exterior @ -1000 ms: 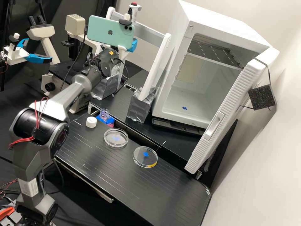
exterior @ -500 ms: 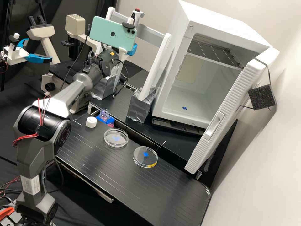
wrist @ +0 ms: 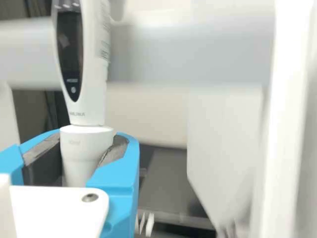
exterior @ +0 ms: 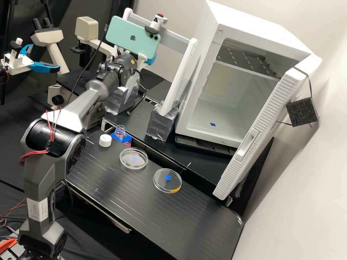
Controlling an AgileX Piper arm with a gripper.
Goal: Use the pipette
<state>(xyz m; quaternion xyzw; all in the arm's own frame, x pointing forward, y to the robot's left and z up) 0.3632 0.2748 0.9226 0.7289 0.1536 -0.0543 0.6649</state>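
The claw [wrist: 84,154] has shifted toward the open white cabinet [exterior: 260,30], carrying the electronic pipette [wrist: 92,99], roughly upright and clamped between its blue fingers [wrist: 122,171], near the grey crossbar [exterior: 176,40]. Hanging the pipette on the crossbar and letting go probably comes next.

Changes I log over the last 1 second, high view:
1 arm [exterior: 72,115], mine: shifted toward the fridge [exterior: 260,21] side, elbow [exterior: 54,140] included.
1 gripper [exterior: 149,60]: carried the same way.
1 pipette [exterior: 158,22], in its grasp: moved rightward, its red-topped end now lower in the view.
1 phone [exterior: 133,37]: gone right with them, tipped further, camera end down.
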